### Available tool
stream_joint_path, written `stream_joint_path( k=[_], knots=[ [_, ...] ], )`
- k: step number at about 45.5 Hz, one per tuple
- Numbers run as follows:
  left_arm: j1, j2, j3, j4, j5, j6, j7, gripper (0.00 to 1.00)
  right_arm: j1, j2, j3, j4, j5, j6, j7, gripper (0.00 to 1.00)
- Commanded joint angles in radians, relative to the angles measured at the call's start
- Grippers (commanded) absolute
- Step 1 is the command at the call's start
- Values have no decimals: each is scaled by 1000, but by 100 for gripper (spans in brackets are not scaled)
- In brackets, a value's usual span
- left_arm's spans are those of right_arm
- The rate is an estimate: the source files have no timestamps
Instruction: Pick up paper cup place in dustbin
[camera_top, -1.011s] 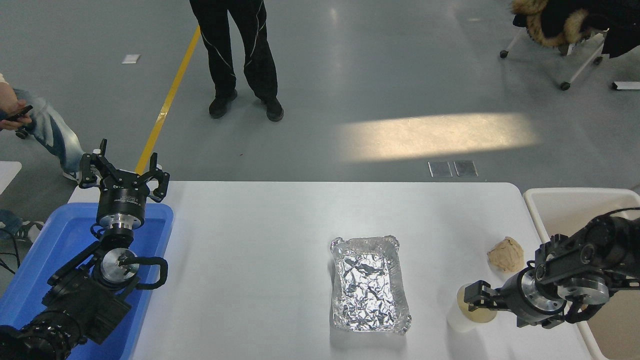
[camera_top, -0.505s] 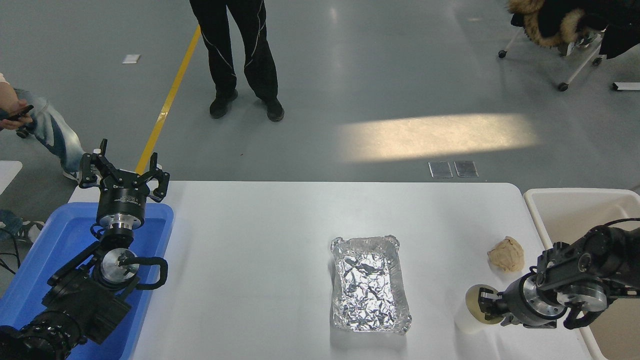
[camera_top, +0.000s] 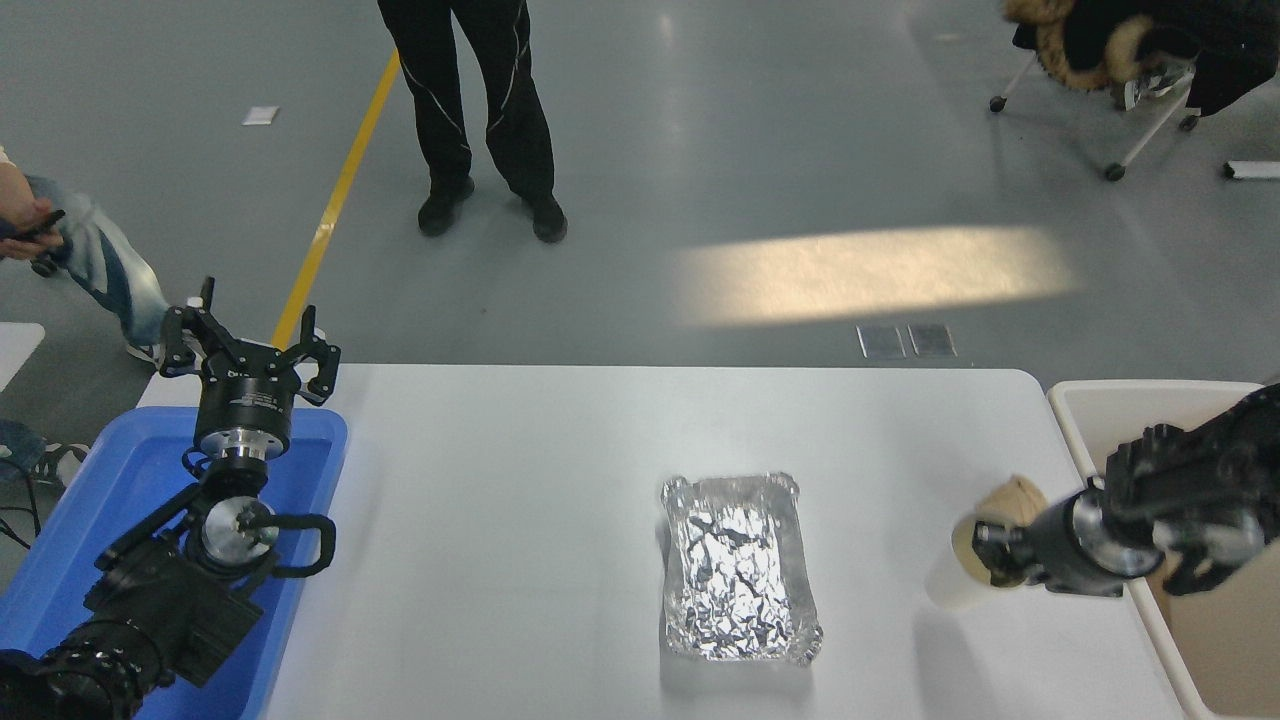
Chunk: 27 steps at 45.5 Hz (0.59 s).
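Near the table's right edge, the right gripper (camera_top: 990, 558) jaws pinch the tilted paper cup (camera_top: 957, 572) by its rim.

There are one paper cup (camera_top: 950, 575), one paper ball (camera_top: 1015, 497), one foil tray (camera_top: 738, 568), one blue bin (camera_top: 120, 480), one dustbin (camera_top: 1150, 410) and two people (camera_top: 480, 110).

floor (camera_top: 760, 150): grey, smooth, faintly glossy.
floor markings: a yellow line (camera_top: 335, 195) runs diagonally toward the table; two small metal plates (camera_top: 905, 339) are set near the table's far edge.
light: a pale sunlit patch (camera_top: 870, 272) lies across the floor.
furniture: white table (camera_top: 520, 450); wheeled chair (camera_top: 1130, 90) at upper right, draped with a dark fur-trimmed coat.
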<state>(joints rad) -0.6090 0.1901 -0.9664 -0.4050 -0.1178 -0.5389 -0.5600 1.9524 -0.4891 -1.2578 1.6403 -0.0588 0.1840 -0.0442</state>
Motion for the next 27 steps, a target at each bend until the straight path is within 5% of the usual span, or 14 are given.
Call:
stream_joint_path(
  k=[1, 12, 27],
  knots=[
    [0, 0, 0, 2, 0, 0, 0, 99, 485, -17, -81, 105, 5, 296, 3, 0],
    [2, 0, 0, 0, -2, 0, 0, 99, 779, 6, -78, 105, 26, 598, 6, 0],
    [2, 0, -2, 2, -2, 0, 0, 99, 838, 3, -84, 105, 43, 601, 4, 0]
  ],
)
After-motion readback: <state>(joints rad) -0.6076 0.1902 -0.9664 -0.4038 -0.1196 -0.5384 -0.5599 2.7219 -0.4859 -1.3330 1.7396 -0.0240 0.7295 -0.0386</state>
